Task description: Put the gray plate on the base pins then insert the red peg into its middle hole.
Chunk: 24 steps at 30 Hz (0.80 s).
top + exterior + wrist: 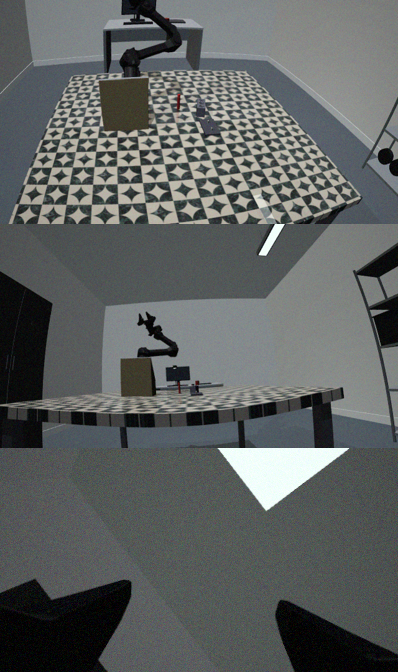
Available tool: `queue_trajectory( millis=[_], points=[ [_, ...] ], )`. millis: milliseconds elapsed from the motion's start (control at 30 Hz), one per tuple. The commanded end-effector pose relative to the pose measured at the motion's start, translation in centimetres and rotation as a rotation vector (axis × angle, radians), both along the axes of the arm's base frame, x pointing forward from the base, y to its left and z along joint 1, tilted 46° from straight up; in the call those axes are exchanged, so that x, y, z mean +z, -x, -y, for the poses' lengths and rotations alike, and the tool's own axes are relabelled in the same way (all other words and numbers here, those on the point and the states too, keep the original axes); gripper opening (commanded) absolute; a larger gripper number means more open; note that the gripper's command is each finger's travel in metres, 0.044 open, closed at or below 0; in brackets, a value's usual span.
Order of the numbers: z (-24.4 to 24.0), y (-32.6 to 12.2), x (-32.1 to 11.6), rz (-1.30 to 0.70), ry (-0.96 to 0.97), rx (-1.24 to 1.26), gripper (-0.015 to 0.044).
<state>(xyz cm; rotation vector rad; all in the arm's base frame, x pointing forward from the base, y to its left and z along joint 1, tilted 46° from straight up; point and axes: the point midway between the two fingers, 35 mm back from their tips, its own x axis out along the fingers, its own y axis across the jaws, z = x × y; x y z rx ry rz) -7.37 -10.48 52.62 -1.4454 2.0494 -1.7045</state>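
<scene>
Black, points the gripper (143, 313) (204, 598) up, spread wide. Reaches well above the upright red peg (178, 102) (179, 387) on the table (174, 155) (249, 401).

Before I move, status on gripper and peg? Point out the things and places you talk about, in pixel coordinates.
Gripper (143, 314) (204, 598) open, raised high. Red peg (178, 102) (179, 387) upright on table. Tan panel (125, 104) (136, 377) stands nearby.

On the table (174, 155) (171, 406), the peg (178, 102) (179, 387) is standing between the box (125, 104) (137, 377) and the base (210, 126) (198, 394), apart from both.
</scene>
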Motion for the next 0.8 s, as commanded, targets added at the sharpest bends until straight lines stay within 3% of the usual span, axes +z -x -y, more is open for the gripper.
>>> queue_trajectory(
  millis=[0,433,767],
  points=[
    [0.0,0.0,0.0,0.000,0.000,0.000,0.0426],
    [8.6,3.3,-5.5,0.370,-0.137,0.474,0.0440],
    [17.9,-1.8,-12.2,0.656,-0.408,0.879,0.0440]
  ],
)
